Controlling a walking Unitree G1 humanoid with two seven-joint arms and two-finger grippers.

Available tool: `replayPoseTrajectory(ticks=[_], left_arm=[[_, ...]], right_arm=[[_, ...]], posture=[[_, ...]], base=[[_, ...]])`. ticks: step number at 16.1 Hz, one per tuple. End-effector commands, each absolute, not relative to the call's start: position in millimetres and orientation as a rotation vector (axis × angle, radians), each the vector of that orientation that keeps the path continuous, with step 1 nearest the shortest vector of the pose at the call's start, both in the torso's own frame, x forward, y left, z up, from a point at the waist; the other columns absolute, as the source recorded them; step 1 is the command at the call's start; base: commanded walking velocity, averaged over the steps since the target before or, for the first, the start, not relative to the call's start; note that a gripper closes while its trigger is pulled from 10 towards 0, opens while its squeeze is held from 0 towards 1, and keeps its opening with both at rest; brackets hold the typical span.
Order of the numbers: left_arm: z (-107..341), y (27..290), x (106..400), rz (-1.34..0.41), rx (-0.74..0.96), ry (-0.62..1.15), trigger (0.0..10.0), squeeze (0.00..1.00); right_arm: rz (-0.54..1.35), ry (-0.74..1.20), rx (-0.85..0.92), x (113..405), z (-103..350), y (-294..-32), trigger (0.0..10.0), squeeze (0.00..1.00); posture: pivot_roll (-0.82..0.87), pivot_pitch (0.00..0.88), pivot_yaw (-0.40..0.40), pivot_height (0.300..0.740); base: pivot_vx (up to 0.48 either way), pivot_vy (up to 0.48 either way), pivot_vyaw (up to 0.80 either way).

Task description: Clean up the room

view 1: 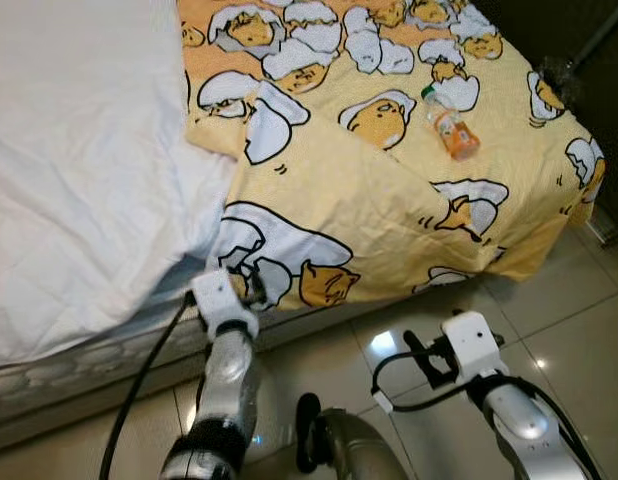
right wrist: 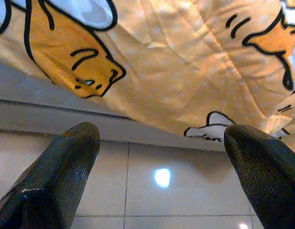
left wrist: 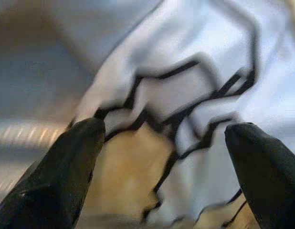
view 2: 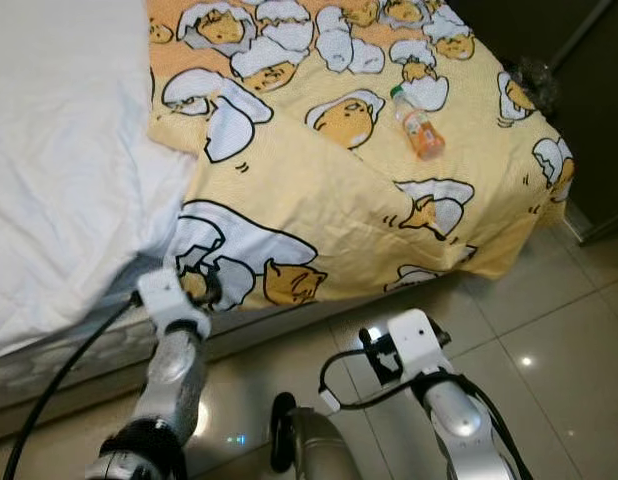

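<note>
Yellow cartoon-print blanket (view 1: 389, 200) covers the bed, a small bottle (view 1: 449, 125) lying on it near the far corner. Left gripper (left wrist: 162, 138), fingers spread, is at the blanket's hanging edge. Right gripper (right wrist: 162, 143), fingers spread, hovers above floor tiles (right wrist: 152, 191).

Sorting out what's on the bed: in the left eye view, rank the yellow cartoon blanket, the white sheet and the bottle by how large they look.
1. Yellow cartoon blanket: largest.
2. White sheet: second.
3. Bottle: smallest by far.
</note>
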State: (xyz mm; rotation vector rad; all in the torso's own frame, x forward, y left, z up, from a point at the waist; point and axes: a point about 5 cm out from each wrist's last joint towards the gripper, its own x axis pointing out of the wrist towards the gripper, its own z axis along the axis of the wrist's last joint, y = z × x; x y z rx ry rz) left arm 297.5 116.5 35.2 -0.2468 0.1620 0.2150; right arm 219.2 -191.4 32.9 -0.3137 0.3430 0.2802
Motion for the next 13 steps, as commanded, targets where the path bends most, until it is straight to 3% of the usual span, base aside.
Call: replayPoseTrajectory(ticks=[1, 5, 7, 11, 13], left_arm=[[36, 111, 299, 0.193, -0.26, 0.164, 10.0, 0.0], [63, 131, 315, 0.237, -0.173, 0.05, 10.0, 0.0], [65, 148, 297, 0.298, -0.072, 0.004, 10.0, 0.0], [51, 163, 276, 0.328, -0.039, 0.062, 10.0, 0.0], [46, 154, 263, 0.293, -0.026, 0.091, 10.0, 0.0]], right_arm=[[0.276, 0.366, -0.322, 215, 29, -196, 10.0, 0.0], [0.269, 0.365, -0.333, 214, 30, -201, 10.0, 0.0], [0.257, 0.373, -0.334, 210, 28, -204, 10.0, 0.0], [0.276, 0.378, -0.331, 208, 25, -199, 10.0, 0.0], [0.283, 0.38, -0.333, 209, 24, -199, 10.0, 0.0]], posture=[[-0.2, 0.231, -0.151, 0.736], [-0.23, 0.222, -0.146, 0.736], [-0.22, 0.227, -0.137, 0.736], [-0.2, 0.226, -0.137, 0.736], [-0.19, 0.222, -0.139, 0.736]], base=[[0.0, 0.0, 0.0], [0.0, 0.0, 0.0], [0.0, 0.0, 0.0], [0.0, 0.0, 0.0], [0.0, 0.0, 0.0]])
